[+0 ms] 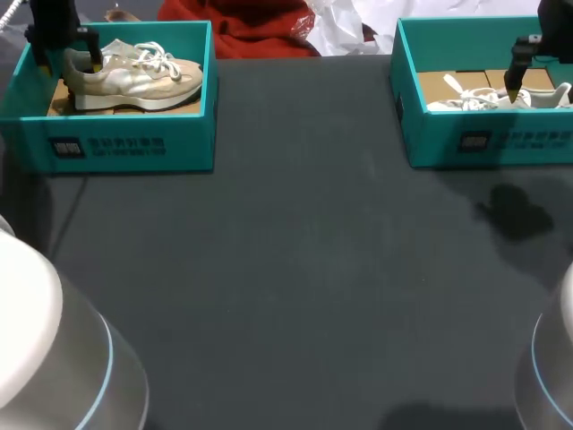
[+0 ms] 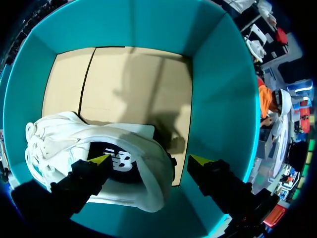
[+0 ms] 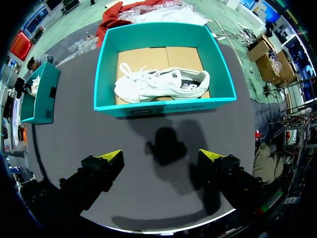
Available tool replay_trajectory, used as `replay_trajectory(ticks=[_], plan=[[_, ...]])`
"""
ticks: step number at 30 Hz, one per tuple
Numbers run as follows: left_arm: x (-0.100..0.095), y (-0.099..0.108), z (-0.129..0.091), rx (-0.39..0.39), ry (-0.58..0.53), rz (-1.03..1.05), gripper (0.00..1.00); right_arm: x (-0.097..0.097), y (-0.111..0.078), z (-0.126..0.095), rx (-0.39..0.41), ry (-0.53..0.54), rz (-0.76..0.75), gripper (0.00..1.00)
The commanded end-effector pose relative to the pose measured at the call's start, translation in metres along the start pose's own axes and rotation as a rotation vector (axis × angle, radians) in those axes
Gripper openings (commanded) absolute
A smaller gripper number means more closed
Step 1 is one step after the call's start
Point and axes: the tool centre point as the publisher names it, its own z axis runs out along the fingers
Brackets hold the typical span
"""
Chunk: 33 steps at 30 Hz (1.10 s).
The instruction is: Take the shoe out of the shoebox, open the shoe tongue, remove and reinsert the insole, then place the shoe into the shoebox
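Bare table [image 1: 295,269] runs wide between left shoebox [image 1: 134,143] and right shoebox [image 1: 501,139], whose walls fence the sides.

A dark grey matte tabletop [image 1: 286,269] is filling over half the frame, its surface showing a few faint pale specks. Light is falling from above, soft and even. A blotchy dark shadow [image 1: 515,213] is lying at the middle right, and a fainter shadow [image 1: 430,414] is spreading along the lower right edge.
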Motion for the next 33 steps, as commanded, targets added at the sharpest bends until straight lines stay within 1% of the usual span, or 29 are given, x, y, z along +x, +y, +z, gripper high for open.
replay_trajectory(ticks=[1,10,21,24,28,30,33], plan=[[-0.001,0.007,0.007,0.016,0.003,-0.002,1.0,0.0,-0.001,0.0,-0.001,0.001,0.0,1.0],[0.001,0.005,0.018,0.039,0.013,-0.018,1.0,0.0,-0.001,0.0,-0.001,0.001,0.0,1.0],[0.005,0.006,0.023,0.048,0.018,-0.038,0.87,0.0,-0.001,0.0,-0.001,0.001,0.0,1.0],[0.007,0.009,0.023,0.049,0.019,-0.046,0.86,0.0,-0.001,0.0,-0.001,0.001,0.0,1.0],[0.01,0.01,0.019,0.041,0.014,-0.055,0.87,0.0,-0.001,0.0,-0.001,0.001,0.0,1.0],[0.01,0.01,0.018,0.037,0.014,-0.056,0.86,0.0,-0.001,0.0,-0.001,0.001,0.0,1.0],[0.011,0.011,0.017,0.033,0.015,-0.056,0.76,0.0,-0.001,0.0,-0.001,0.001,0.0,1.0]])
